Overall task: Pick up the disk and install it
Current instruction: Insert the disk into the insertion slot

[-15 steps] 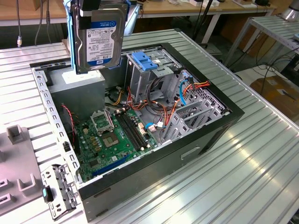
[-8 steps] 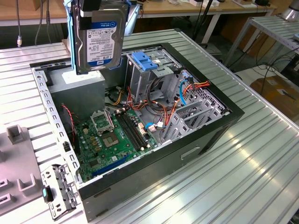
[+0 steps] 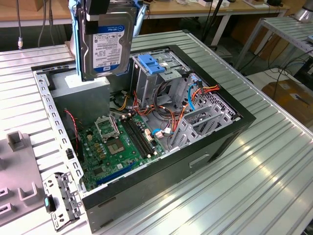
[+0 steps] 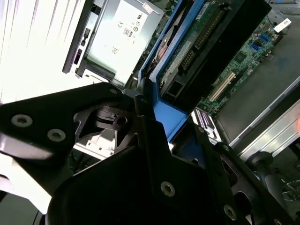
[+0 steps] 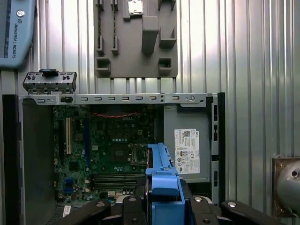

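The disk [image 3: 105,46] hangs upright in the air with its white-and-dark label facing the exterior view and blue rails along its edges. My gripper [image 3: 104,14] is shut on its top end. It hovers over the open computer case [image 3: 205,161], above the grey box at the case's far corner and to the exterior view's left of the drive cage [image 3: 156,81]. In both wrist views the disk's blue carrier [image 5: 161,176] [image 4: 165,117] sticks out between the black fingers [image 4: 140,140].
The green motherboard [image 3: 115,144] lies on the case floor, with red and orange cables [image 3: 168,115] beside it. A grey box with a white sticker [image 5: 187,150] sits in a corner. A grey fixture plate [image 5: 136,42] and a small metal bracket [image 3: 61,200] lie on the ribbed table outside the case.
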Available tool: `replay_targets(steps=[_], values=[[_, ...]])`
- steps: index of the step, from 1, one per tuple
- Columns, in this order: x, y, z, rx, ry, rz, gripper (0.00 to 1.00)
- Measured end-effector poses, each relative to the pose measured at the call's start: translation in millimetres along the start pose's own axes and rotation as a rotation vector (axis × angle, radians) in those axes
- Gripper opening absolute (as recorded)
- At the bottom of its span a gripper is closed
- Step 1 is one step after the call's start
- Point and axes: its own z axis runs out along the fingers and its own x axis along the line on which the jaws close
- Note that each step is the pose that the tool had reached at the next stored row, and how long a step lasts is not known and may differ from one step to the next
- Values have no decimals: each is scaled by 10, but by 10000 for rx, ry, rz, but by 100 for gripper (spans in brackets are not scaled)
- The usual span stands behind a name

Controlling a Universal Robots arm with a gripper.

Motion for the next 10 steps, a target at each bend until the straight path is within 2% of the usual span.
replay_targets(steps=[10], values=[[124,-3,-4,0,0,0,37]])
